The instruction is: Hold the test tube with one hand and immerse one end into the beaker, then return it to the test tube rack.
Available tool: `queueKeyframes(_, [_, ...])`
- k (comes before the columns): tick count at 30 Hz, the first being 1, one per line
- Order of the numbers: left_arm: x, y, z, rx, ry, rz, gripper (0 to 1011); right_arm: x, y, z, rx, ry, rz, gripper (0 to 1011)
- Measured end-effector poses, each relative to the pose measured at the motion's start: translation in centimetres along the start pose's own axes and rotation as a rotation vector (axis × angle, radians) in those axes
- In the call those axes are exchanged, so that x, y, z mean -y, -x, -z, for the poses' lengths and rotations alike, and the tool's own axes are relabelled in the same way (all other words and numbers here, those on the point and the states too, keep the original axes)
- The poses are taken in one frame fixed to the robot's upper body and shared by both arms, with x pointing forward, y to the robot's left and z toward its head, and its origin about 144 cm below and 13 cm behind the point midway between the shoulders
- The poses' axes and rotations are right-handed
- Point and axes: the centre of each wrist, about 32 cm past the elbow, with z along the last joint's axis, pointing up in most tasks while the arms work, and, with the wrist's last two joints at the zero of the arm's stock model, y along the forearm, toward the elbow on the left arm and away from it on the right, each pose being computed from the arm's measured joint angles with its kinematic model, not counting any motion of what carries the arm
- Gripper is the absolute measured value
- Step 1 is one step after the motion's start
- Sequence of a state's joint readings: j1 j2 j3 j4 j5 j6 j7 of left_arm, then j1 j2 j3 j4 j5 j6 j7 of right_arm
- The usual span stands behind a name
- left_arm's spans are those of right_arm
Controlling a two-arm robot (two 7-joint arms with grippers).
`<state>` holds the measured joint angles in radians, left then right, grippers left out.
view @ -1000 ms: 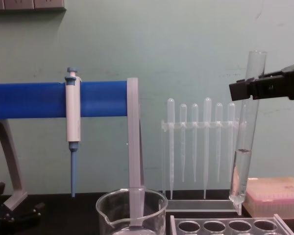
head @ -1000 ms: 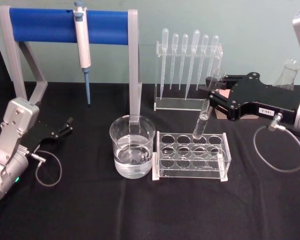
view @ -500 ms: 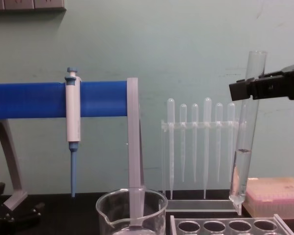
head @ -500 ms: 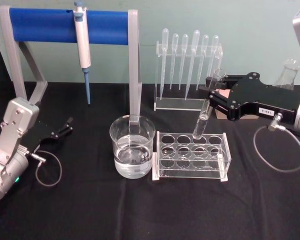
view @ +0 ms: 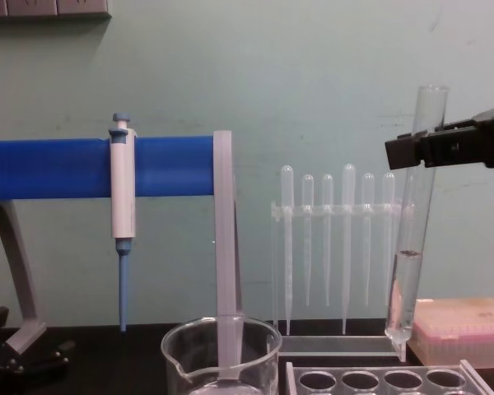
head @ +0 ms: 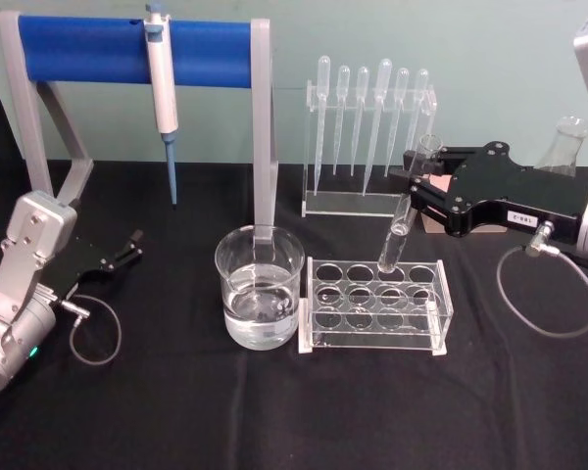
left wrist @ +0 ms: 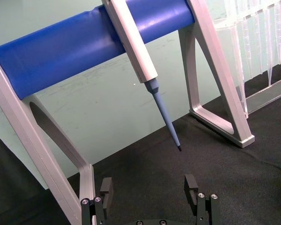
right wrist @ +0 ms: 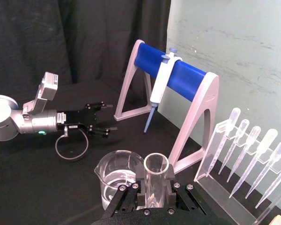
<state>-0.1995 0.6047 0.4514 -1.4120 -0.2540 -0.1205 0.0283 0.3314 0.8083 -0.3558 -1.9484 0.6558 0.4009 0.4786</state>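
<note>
test tube (head: 402,220) pinched near rim by right gripper (head: 418,174) fingers (view: 407,151), above rack (head: 372,331), left gripper (left wrist: 149,191) fingers (left wrist: 191,183) wide

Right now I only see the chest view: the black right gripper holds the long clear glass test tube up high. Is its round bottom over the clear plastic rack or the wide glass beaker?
Observer: Over the rack. In the head view the right gripper holds the test tube tilted, its bottom near the back row's third hole from the left.
Operator: Any liquid in the beaker?
Observer: Yes, the beaker is roughly half full of clear liquid.
Operator: Is the left gripper open?
Observer: Yes. The left wrist view shows the left gripper with its fingers apart and nothing between them.
</note>
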Motion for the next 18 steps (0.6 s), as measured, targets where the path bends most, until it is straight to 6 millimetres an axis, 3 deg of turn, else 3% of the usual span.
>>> queueKeyframes(18, [0.0,0.0,0.0,0.0,0.0,0.0,1000,0.0,0.0,0.0,0.0,0.0,0.0,239])
